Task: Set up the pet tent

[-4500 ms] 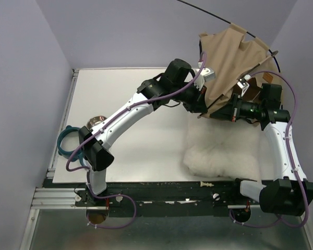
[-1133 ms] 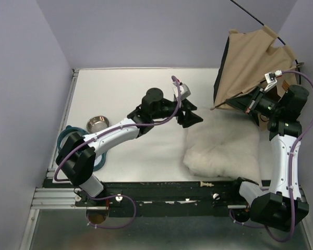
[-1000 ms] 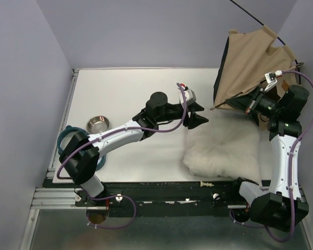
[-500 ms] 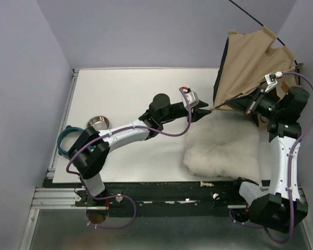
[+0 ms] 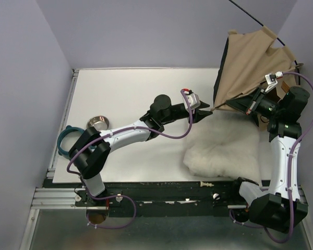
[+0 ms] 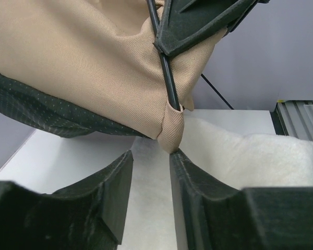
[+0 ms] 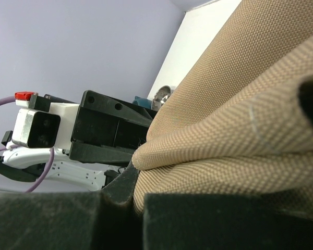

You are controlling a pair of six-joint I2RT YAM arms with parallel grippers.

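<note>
**Tent corner at the left gripper's mouth, right gripper clamped on the cloth**

Top view: the tent (image 5: 250,62), tan cloth with a black underside, hangs raised at 2 o'clock over the worktop (image 5: 130,94). The left arm stretches low from 7 o'clock toward 2, with the left gripper (image 5: 205,113) at the tent's lowest corner. The right arm stands upright at 3 o'clock, its right gripper (image 5: 246,105) clenched on the tent's lower edge. A fluffy white cushion (image 5: 224,148) lies at 4 o'clock.

Left wrist: a thin black pole (image 6: 166,67) runs into a coarse-woven corner sleeve. The sleeve points down at the gap between the fingers (image 6: 112,182), which are apart and pinch nothing. Black dotted mesh (image 6: 36,109) hangs at 9 o'clock.

Right wrist: ribbed tan weave fills the frame from 3 o'clock and folds over the right gripper's dark fingers at 6. The left gripper's boxy black body sits at 9.
</note>
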